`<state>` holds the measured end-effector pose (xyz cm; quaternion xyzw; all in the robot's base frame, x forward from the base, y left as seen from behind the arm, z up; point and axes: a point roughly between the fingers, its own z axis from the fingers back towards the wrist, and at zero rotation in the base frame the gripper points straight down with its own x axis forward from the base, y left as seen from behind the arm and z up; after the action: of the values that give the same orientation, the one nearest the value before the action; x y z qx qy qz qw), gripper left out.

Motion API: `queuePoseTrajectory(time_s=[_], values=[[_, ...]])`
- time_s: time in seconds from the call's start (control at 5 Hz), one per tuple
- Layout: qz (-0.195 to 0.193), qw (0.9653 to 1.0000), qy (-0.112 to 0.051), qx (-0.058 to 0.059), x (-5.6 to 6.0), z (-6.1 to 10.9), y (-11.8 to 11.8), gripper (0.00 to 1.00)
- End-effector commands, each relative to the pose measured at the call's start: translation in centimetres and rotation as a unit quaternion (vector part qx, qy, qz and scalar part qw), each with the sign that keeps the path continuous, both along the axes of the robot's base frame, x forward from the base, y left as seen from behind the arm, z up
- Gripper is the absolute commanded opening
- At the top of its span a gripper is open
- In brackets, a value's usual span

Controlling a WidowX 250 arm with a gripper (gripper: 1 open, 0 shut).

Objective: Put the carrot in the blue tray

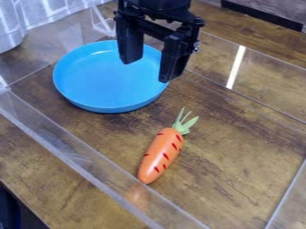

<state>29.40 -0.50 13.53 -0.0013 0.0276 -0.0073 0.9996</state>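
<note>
A small orange toy carrot (162,154) with dark grooves and a light green top lies on the wooden table, its leafy end pointing up and right. The round blue tray (98,85) sits to its upper left, with nothing in it. My black gripper (152,61) hangs pointing down above the tray's right rim, open, with nothing between its fingers (174,63). It is well apart from the carrot, which lies lower in the picture.
The wooden tabletop (257,116) has a bright reflection streak at right. A clear plastic strip (72,148) runs diagonally along the table's left and near side. Grey cloth-like material shows at the top left corner.
</note>
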Motion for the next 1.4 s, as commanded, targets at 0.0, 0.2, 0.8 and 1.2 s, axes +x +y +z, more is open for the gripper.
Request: queuePoseTrajectory(time_s=[0.0,0.2,0.8,1.2], values=[[-0.004,1.0000,0.007,0.000,-0.2,-0.7,-0.2,1.00],[-0.008,0.9999,0.015,0.000,-0.4,-1.6,-0.6,1.00],[-0.059,0.9979,0.027,0.003,-2.4,-7.5,-2.8,1.00],[-0.085,0.9961,0.024,0.005,-2.0,-9.5,-3.2,1.00]])
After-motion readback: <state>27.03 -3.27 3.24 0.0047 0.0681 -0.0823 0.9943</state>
